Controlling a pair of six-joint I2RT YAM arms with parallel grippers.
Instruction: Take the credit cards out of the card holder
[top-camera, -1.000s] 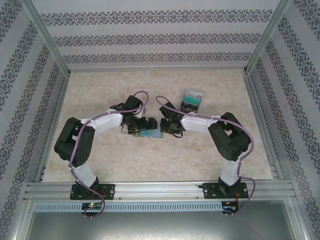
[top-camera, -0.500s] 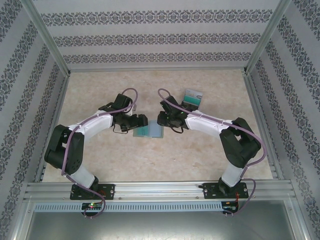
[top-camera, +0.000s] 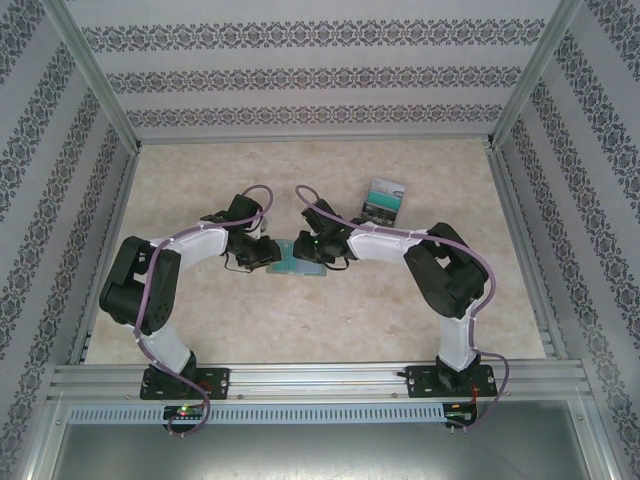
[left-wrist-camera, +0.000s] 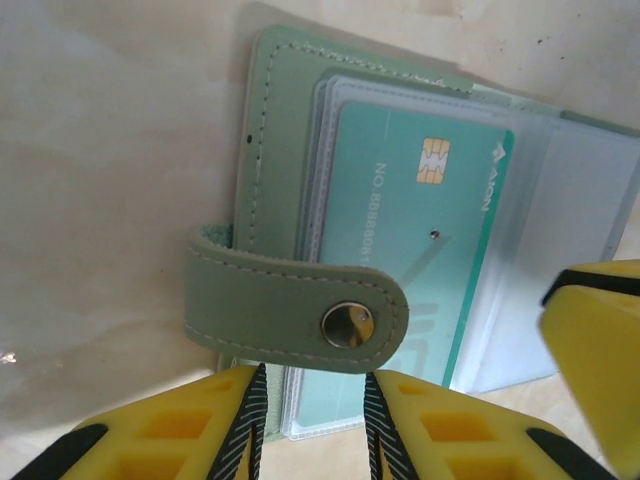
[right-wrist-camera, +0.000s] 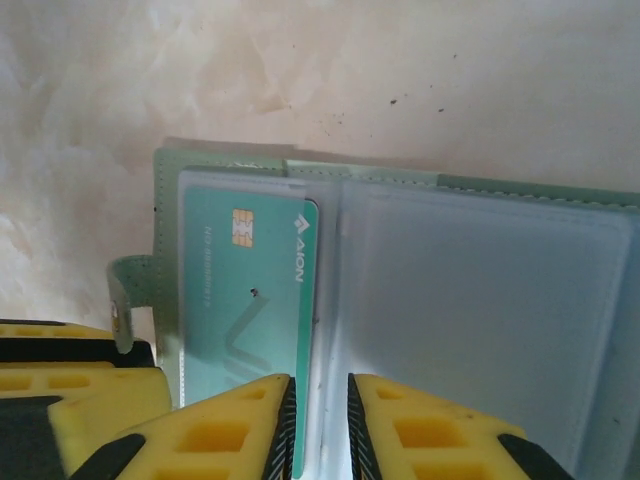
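Note for you: the teal card (right-wrist-camera: 250, 300) sits in a clear sleeve (right-wrist-camera: 192, 186) of the open card holder (left-wrist-camera: 280, 130), its long axis pointing at your right gripper (right-wrist-camera: 318, 420), whose narrowed jaws straddle the card's near corner; the left gripper (left-wrist-camera: 312, 425), also narrow, sits by the strap (left-wrist-camera: 290, 310); whether either is gripping, cannot tell.

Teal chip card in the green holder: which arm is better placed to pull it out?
Right, probably: right tool straddles the teal chip card's inner edge; left tool sits by the green holder's snap strap.
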